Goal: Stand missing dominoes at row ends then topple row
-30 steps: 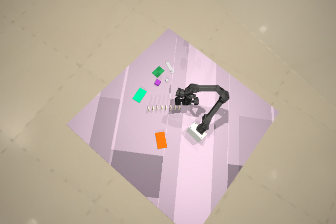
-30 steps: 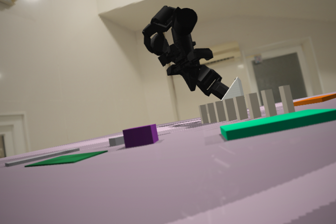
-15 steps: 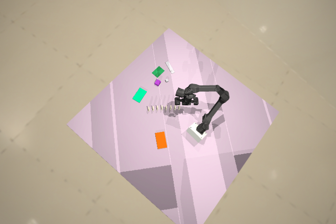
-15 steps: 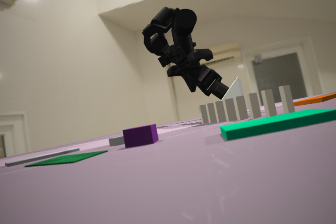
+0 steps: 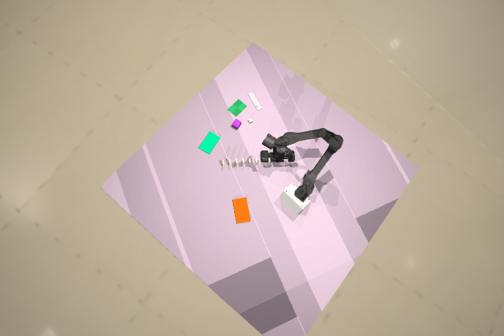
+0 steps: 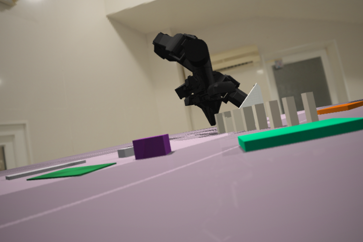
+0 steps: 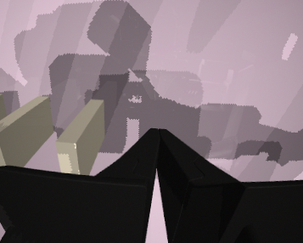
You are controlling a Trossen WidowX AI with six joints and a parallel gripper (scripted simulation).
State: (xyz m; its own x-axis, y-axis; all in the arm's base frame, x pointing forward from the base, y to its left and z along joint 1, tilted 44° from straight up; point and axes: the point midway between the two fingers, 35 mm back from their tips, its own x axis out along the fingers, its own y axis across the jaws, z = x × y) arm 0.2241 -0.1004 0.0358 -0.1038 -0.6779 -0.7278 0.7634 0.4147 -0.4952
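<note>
Several beige dominoes stand upright in one evenly spaced row. The end domino nearest my gripper (image 5: 268, 162) (image 6: 220, 123) (image 7: 157, 136) is upright, and so is the far end domino (image 5: 222, 163) (image 6: 309, 107). My gripper (image 6: 213, 124) (image 7: 157, 136) is shut, with nothing between its fingertips. It points down, low beside the near end of the row, outside the last domino. In the wrist view a gap shows between the fingertips and that domino. In the top view the arm hides the fingertips and part of the row's near end.
A teal slab (image 5: 209, 142) (image 6: 302, 133) and an orange slab (image 5: 241, 210) (image 6: 341, 108) lie on opposite sides of the row. A purple block (image 5: 236, 124) (image 6: 151, 147), a small grey-white cube (image 5: 250, 121) (image 6: 125, 152), a green square (image 5: 237, 107) (image 6: 73, 170) and a pale strip (image 5: 254, 101) (image 6: 43, 169) lie farther off.
</note>
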